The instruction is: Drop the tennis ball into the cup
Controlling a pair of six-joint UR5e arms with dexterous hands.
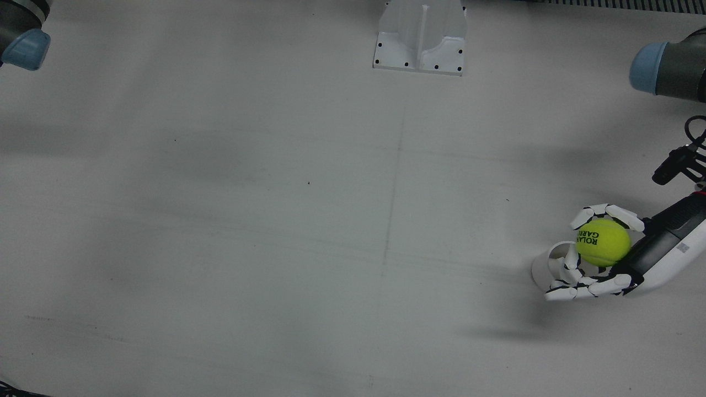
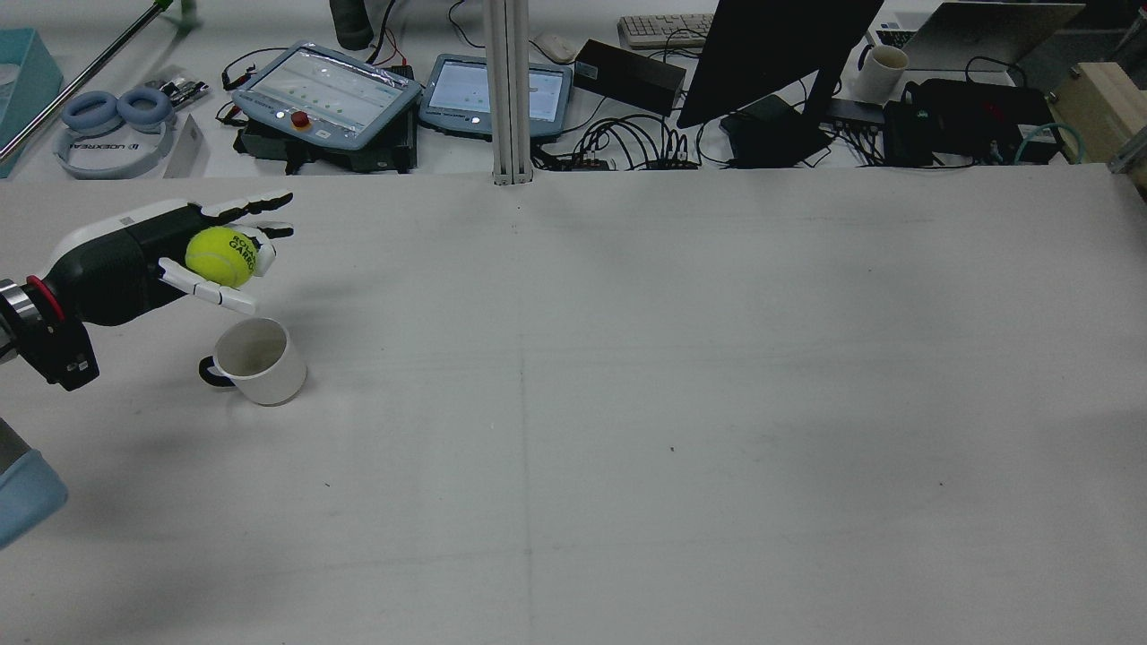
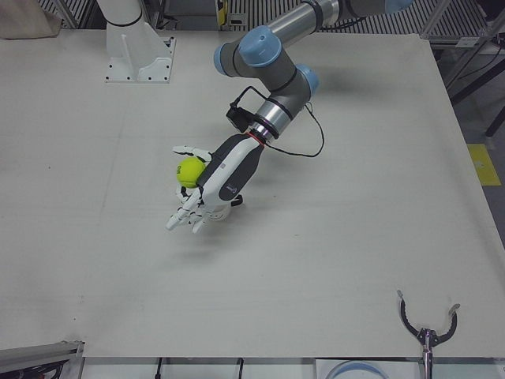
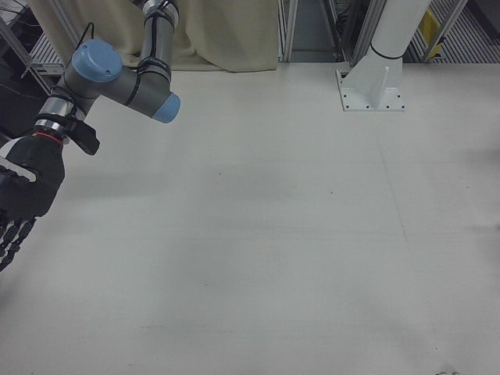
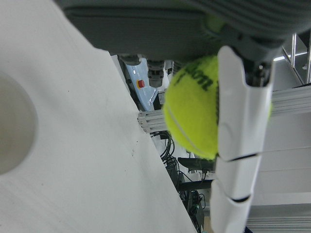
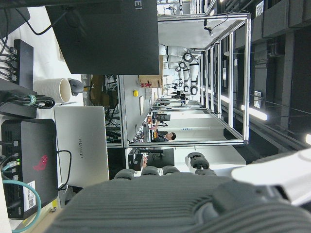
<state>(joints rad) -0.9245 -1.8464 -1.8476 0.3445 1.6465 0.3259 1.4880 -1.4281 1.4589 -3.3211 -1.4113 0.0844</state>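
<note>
tennis ball (image 2: 221, 256) held above cup (image 2: 259, 360), rear view.

The table (image 1: 276, 220) is seen almost straight down in the front view, and from high behind in the rear view. The left hand (image 2: 170, 255) with the tennis ball (image 2: 220, 257) above the cup (image 2: 260, 361) is shared by the front, rear and left-front views. The ball is shown very close, sideways, by the left hand view. The right hand (image 4: 19, 207) is caught only at the right-front view's edge.
</note>
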